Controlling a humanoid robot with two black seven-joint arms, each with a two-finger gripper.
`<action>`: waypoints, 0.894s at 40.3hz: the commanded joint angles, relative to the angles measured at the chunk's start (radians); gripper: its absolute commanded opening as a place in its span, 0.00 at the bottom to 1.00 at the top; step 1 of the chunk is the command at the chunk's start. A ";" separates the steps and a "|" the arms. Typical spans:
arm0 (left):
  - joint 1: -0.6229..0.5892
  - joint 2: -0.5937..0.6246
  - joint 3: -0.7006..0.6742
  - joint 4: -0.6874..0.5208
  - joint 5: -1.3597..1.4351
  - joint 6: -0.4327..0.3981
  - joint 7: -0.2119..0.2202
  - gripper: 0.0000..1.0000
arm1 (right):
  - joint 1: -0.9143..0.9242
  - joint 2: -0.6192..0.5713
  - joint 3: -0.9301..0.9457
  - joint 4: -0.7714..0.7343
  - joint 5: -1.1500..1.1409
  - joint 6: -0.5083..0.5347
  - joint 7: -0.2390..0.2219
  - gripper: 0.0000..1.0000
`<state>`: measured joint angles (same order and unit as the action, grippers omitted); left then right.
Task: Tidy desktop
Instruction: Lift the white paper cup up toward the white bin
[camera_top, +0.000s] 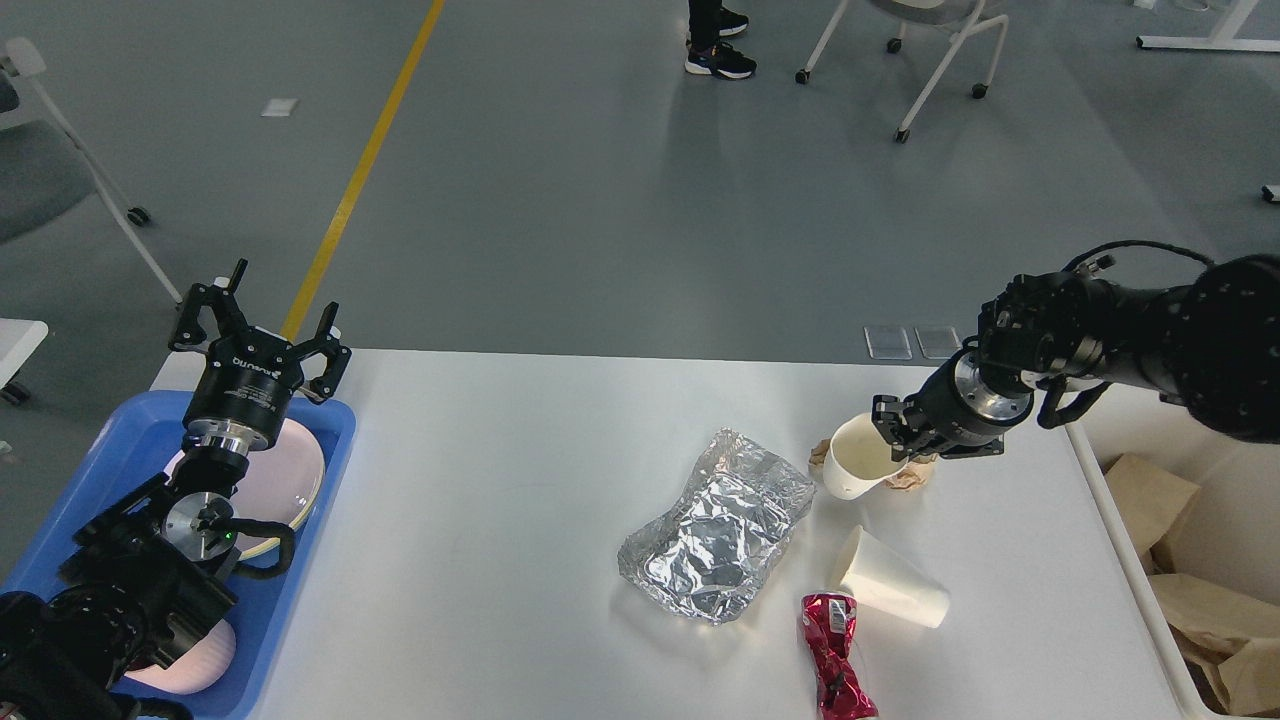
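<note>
While the right hand (893, 428) is clamped on the rim of a white paper cup (857, 458), that cup sits tilted, its mouth turned toward the hand, above the far right part of the desk (500, 520). Crumpled brown paper (908, 478) lies just behind the cup. A second white cup (890, 592) lies on its side nearer the front edge, just beside a crushed red can (835, 666). A crumpled foil sheet (720, 524) lies mid-desk, left of both cups. At the desk's left end the left hand (258, 322) is raised above a blue tray (110, 440) holding a pale plate (290, 480); its fingers stand apart, gripping nothing. A bin (1150, 590) with brown paper stands at the right edge.
</note>
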<state>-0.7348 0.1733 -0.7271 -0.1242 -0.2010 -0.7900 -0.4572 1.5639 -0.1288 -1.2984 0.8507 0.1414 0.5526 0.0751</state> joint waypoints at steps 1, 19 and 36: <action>0.000 0.000 0.000 0.000 0.000 0.000 0.000 0.96 | 0.085 -0.055 0.014 0.033 0.000 0.062 0.000 0.00; 0.000 0.000 0.000 0.000 0.000 0.000 -0.001 0.96 | 0.288 -0.190 0.001 0.041 -0.020 0.407 0.000 0.00; 0.000 0.000 0.000 0.000 0.000 0.000 0.000 0.96 | 0.499 -0.330 -0.005 0.019 -0.092 0.407 -0.001 0.00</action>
<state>-0.7348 0.1733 -0.7271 -0.1243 -0.2010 -0.7900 -0.4577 2.0433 -0.4401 -1.3027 0.8757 0.0795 0.9600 0.0746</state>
